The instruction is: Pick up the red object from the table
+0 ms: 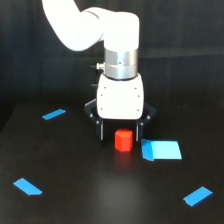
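Inspection runs from the exterior view's left to its right.

Far left: two flat blue pieces lie on the bench (75, 200), one strip (53, 114) toward the rear and another (27, 186) toward the front. Both are well apart from the work area and appear to serve as markers or distractors, not as targets.

Centre: the white arm (90, 25) descends from the upper left to a metallic wrist, with the end effector (120, 132) hanging straight down. Its two dark fingers (101, 131) stand apart, one on each side of the red object (123, 140). The jaws are released and spread; no closure on the block is visible, and whether either finger touches it cannot be determined. The straddling position is judged to be the alignment for a pinch across the block's width.

The red object sits on the bench directly below the end effector, between the fingers and toward the front of the gap. It stands upright on a flat end, its axis vertical, top face up. Its height and width appear nearly equal, so no strong long axis is evident.

Right: a larger blue square sheet (161, 149) lies just beside the block, and a small blue strip (198, 196) sits at the front right, well apart.
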{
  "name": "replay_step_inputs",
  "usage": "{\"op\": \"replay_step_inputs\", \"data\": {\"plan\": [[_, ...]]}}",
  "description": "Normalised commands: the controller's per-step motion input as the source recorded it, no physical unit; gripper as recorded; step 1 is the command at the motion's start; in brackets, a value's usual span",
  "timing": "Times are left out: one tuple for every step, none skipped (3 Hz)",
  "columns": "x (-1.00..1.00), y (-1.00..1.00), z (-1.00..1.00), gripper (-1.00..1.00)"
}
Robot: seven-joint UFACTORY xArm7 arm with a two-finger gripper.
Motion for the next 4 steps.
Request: {"op": "replay_step_inputs", "data": {"plan": [[-0.08,-0.21,0.06,-0.89],[-0.01,-0.12,0.24,-0.88],[-0.04,0.09,0.3,-1.0],[-0.08,-0.1,0.25,-0.95]]}}
